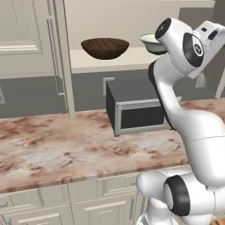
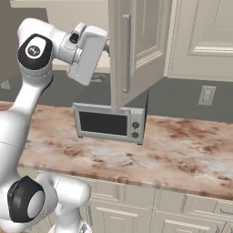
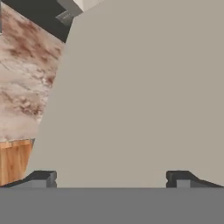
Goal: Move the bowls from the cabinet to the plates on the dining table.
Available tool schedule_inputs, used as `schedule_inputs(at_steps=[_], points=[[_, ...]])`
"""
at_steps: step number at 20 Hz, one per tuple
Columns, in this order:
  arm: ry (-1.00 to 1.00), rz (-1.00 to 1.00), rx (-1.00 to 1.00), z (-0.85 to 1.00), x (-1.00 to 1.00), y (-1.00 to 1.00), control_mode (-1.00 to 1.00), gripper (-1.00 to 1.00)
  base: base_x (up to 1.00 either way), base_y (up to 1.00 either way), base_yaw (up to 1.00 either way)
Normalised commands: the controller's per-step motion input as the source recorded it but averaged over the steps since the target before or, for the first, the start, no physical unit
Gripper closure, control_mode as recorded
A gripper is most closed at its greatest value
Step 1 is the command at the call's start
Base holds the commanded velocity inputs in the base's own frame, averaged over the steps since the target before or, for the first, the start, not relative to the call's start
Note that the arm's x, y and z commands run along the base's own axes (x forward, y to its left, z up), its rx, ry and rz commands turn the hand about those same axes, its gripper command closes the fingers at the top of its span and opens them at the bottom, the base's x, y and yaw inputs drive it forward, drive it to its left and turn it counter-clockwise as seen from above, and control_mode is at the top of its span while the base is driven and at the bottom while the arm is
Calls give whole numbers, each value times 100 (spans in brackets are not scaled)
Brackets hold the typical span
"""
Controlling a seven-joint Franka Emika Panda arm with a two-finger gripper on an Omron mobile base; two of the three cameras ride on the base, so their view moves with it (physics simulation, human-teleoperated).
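Hand view: gripper [image 3: 111, 178] perhaps near cabinet [image 3: 140, 96].

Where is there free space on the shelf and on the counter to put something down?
On the shelf, bare room lies left of the brown bowl and between it and the pale bowl. The counter is free left of and in front of the microwave. It is crowded near the pale bowl, where the arm reaches.

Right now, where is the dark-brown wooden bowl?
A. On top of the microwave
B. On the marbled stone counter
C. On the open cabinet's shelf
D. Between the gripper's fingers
C: the dark-brown wooden bowl sits on the pale shelf of the open cabinet, above the microwave, and the gripper is open and holds nothing.
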Motion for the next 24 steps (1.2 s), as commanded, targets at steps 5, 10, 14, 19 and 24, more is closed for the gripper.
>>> schedule_inputs(at_steps=[5, 10, 14, 19, 24], points=[[0, 0, 11, 0, 0, -64, -100, -100, 0, 0, 0], [0, 0, 16, 0, 0, -63, -100, -100, 0, 0, 0], [-1, 0, 10, 0, -7, -31, -100, -100, 0, 0, 0], [-7, 1, 1, 0, -17, 11, -100, -100, 0, 0, 0], [-13, 16, 4, 0, -39, 53, -100, -100, 0, 0, 0]])
